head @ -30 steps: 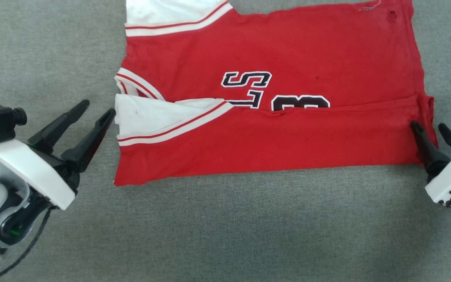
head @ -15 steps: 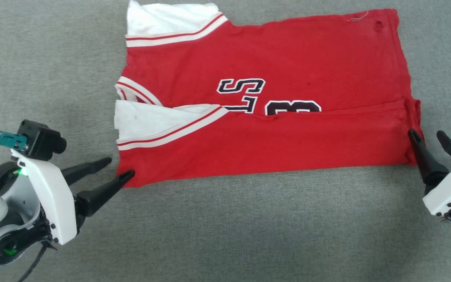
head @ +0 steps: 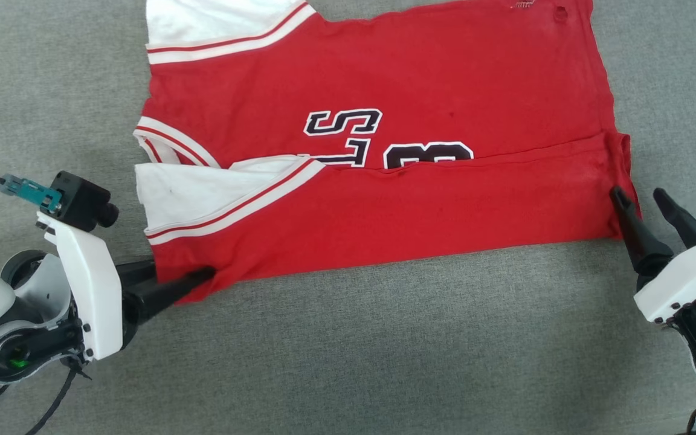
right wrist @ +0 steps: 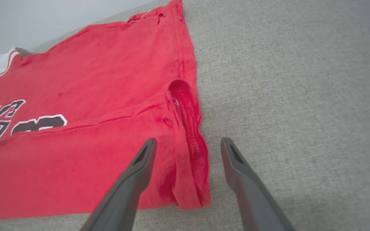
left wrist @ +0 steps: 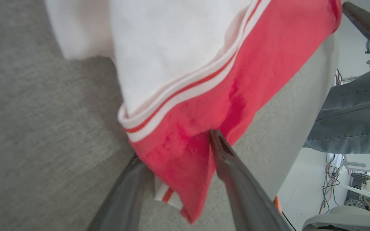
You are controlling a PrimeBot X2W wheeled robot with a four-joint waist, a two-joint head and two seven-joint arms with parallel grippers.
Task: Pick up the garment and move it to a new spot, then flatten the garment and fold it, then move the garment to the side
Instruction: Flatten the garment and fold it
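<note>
The garment, a red jersey with white sleeves and black lettering, lies flat on the grey surface with its near side folded over the front. My left gripper is open at the near-left corner. One finger lies on top of the red cloth and the other is under it, as the left wrist view shows of the gripper and garment. My right gripper stands open at the near-right corner. In the right wrist view the gripper straddles the hem of the garment, one finger over cloth, one over bare surface.
The grey fabric surface stretches wide in front of the jersey and to both sides. In the left wrist view a person's leg in jeans stands past the table's far edge, with cables and equipment behind it.
The camera has shifted. My left gripper has swung from beside the white sleeve down to the near-left corner and slid around it. The right gripper has stayed at its corner.
</note>
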